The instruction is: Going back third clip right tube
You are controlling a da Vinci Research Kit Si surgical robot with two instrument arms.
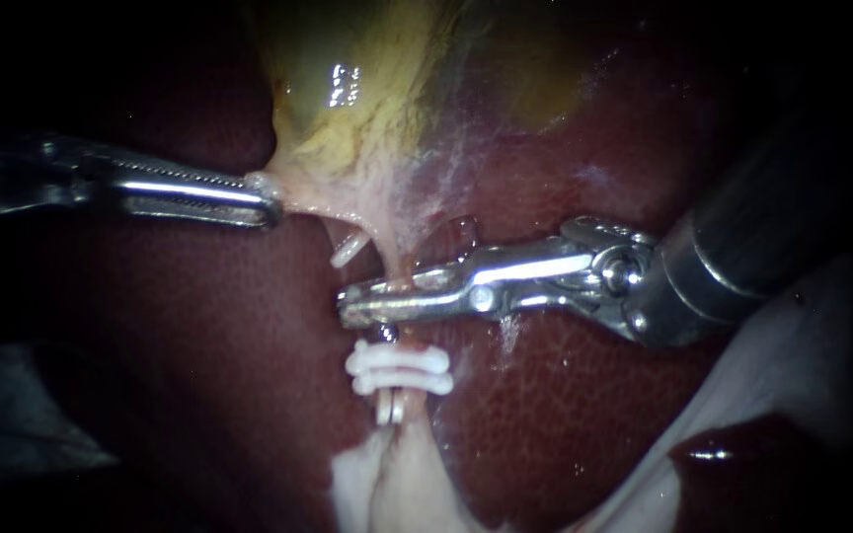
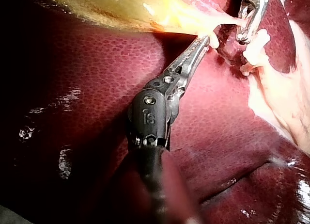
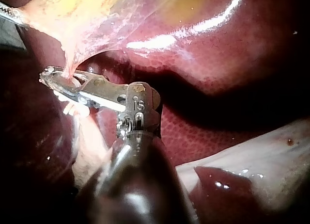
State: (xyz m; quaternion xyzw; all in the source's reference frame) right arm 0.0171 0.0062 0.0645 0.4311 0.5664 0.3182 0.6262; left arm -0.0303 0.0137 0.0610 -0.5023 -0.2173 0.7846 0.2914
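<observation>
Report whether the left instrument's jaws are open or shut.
Shut on tissue: the left instrument clamps pale gallbladder tissue between both jaws, with no gap showing.

A surgical bench; dark red liver (image 1: 199, 345) fills the view, yellowish gallbladder (image 1: 367, 89) above. White clips (image 1: 399, 370) sit on a tube (image 1: 392, 407); a pale sheet (image 1: 792, 336) edges the liver.

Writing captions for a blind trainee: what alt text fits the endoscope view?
The right instrument lies across a pale tube above two white clips. The left instrument, jaws shut on pale tissue under the yellowish gallbladder, holds it taut over red liver.
</observation>
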